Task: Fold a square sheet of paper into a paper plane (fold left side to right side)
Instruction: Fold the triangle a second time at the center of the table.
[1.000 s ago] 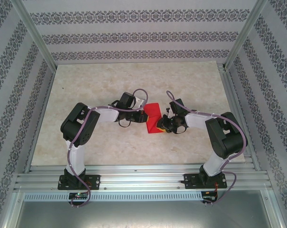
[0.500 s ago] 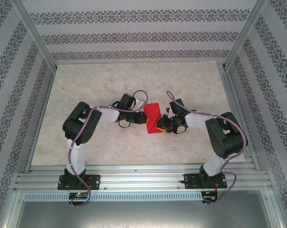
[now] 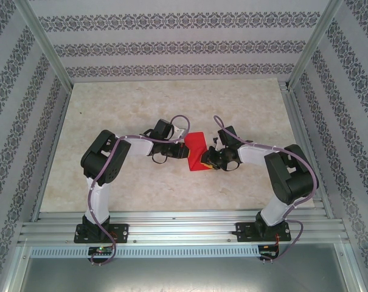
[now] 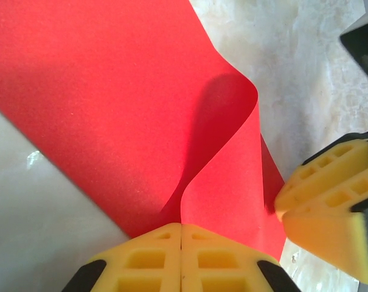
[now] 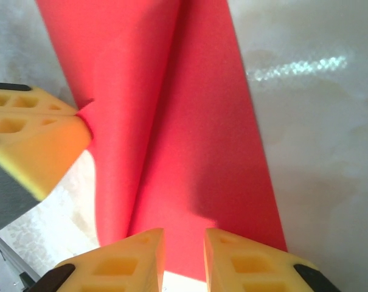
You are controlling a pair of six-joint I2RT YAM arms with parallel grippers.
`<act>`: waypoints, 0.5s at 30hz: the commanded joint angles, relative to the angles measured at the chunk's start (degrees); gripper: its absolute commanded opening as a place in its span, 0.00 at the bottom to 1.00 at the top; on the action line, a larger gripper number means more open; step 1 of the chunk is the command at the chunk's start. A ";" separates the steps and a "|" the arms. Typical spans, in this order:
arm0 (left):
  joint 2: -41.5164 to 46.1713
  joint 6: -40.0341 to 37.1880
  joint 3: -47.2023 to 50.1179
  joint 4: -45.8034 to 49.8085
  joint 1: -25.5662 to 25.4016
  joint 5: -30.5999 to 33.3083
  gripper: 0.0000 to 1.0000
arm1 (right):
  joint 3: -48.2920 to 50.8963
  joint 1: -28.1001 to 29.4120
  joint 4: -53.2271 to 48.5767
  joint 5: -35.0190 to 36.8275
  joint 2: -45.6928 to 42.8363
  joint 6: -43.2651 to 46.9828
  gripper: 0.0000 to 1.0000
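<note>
The red sheet of paper point(image 5: 196, 121), doubled over in a soft lengthwise fold, lies on the marbled table point(image 5: 317, 121). The right hand point(image 5: 184, 240) sits at its near edge, fingers slightly apart. The left hand point(image 5: 79, 114) pinches its left edge.

The sheet of paper point(image 4: 98, 91) is cut off by both wrist views' top edges.

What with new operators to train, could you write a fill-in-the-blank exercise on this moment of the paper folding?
1. The sheet of paper is ___ in colour.
2. The left gripper's fingers are ___ on the sheet's edge.
3. Seen from above, the sheet sits ___ the left gripper and the right gripper.
4. Both grippers' fingers are ___ in colour.
Missing words: red; shut; between; yellow.
</note>
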State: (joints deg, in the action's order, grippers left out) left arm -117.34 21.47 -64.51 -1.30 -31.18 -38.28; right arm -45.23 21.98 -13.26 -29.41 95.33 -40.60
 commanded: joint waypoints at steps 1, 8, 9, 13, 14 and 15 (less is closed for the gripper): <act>-2.63 -1.62 -0.77 0.62 -0.57 1.63 0.08 | -1.29 -1.05 0.08 0.60 -5.38 0.27 0.24; -2.98 -1.97 -1.38 1.27 -0.85 1.79 0.09 | -4.42 0.97 4.79 -2.48 -2.69 -2.87 0.23; -3.06 -1.97 -1.34 1.30 -0.82 1.74 0.09 | -4.91 1.36 5.63 -2.54 -1.54 -3.24 0.23; -3.16 -2.35 -1.50 1.74 -0.92 1.96 0.10 | -6.64 2.18 7.28 -2.35 1.40 -3.79 0.22; -3.16 -2.45 -1.52 1.82 -0.95 1.97 0.10 | -7.00 2.28 7.44 -2.31 2.01 -3.79 0.22; -3.16 -2.53 -1.55 1.93 -0.90 1.95 0.10 | -7.16 2.37 7.62 -2.32 2.50 -3.77 0.23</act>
State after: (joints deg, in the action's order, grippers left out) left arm -117.56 21.21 -65.23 -0.10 -31.20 -38.30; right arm -50.65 23.92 -8.05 -31.14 96.33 -43.59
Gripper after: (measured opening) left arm 0.097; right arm 0.226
